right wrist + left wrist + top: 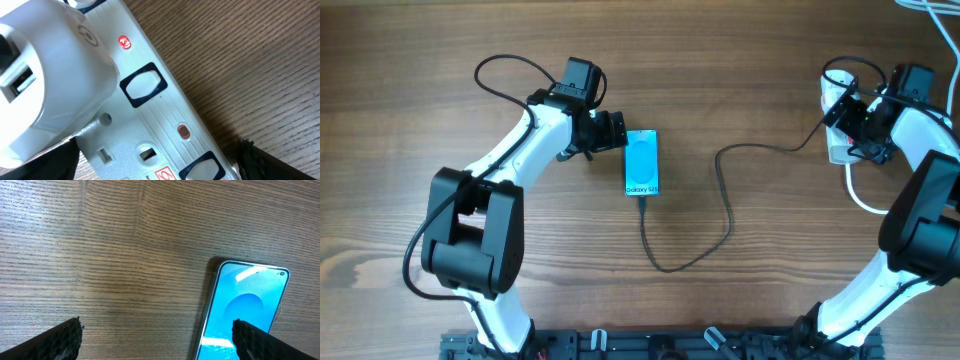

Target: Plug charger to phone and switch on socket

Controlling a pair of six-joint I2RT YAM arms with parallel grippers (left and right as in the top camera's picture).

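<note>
The phone (642, 163) lies flat at mid-table, its blue screen (245, 307) lit. The charger, a thin black cable (724, 205), runs from the phone's near end in a loop across the table to the socket (839, 153) at the right. My left gripper (617, 131) hovers open over the phone's far left corner, and one finger (262, 341) covers part of the screen. My right gripper (150, 162) hangs open just above the white socket (165, 112), straddling it. A white adapter block (47, 75) sits in the socket. A small red lamp (124, 42) glows beside a rocker switch (144, 85).
A second rocker switch (202, 167) and an unlit orange lamp (184, 131) lie further along the strip. A thick white lead (860, 200) curls from the socket under the right arm. Bare wood surrounds the phone (125, 255).
</note>
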